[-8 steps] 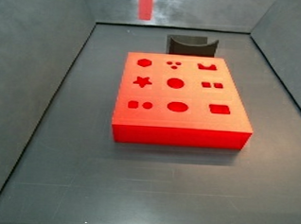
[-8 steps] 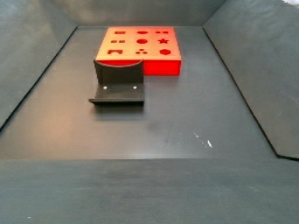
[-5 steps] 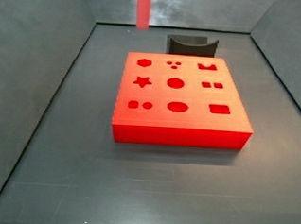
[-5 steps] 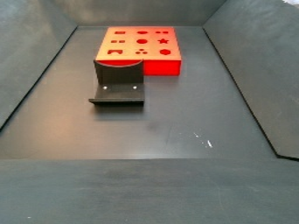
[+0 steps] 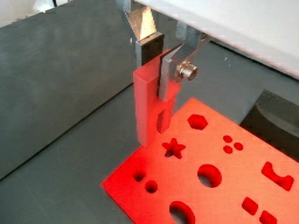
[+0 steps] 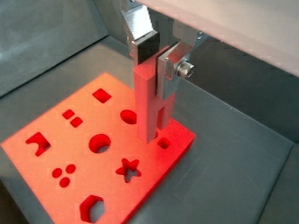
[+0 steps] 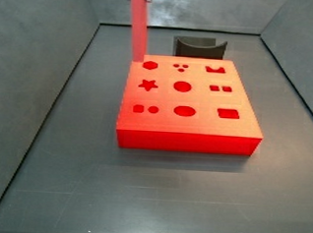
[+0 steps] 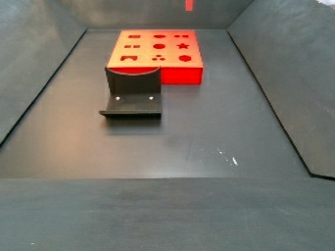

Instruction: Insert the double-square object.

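claw (image 5: 156,63) above red block's (image 7: 187,105) corner, clamped on top end of double-square object (image 5: 149,101) | peg hangs upright over block edge | judged: light, rigid, smooth; high grip lets tip swing | fixture (image 8: 132,95) well apart

Both side views cut off the peg (image 7: 137,24) above; gripper (image 5: 160,54) out of frame there.

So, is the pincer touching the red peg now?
Touching. In both wrist views the pincer grips the upper end of the red peg between its silver fingers, and the peg hangs upright above the red block.
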Controlling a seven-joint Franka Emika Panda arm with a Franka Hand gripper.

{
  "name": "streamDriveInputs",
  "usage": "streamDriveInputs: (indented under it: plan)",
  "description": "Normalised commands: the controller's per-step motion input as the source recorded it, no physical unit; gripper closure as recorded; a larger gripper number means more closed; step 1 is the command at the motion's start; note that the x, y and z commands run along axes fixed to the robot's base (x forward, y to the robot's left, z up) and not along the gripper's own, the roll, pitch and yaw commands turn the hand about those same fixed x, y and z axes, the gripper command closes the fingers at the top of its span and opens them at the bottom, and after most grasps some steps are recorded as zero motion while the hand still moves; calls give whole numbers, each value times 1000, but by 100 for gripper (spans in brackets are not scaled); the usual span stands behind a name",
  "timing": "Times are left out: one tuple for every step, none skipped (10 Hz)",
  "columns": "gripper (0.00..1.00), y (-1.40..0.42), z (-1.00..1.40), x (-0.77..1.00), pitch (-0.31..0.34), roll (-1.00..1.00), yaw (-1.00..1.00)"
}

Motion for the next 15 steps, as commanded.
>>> streamDriveInputs:
  plan:
    - [100,77,0,131,-164,0,-934]
    - [100,80,0,106,-161,0,-966]
    - [100,77,0,103,-160,0,-969]
    - [100,43,0,117,-159,24,-957]
    - [100,23,-171,317,-106,104,-826]
    - [100,0,-269,640,-29,157,-543]
    - [100,0,-320,766,0,157,-374]
    - [100,0,-349,820,-3,133,-371]
    - [100,0,-314,814,-11,114,-380]
    - [100,29,-277,894,-10,96,-337]
    - [100,60,-263,937,-13,89,-309]
    - [100,94,-254,897,-37,44,-363]
    - [100,146,-220,854,-36,0,-417]
    - [100,203,-80,831,-11,-31,-451]
    - [100,220,-6,817,0,-67,-471]
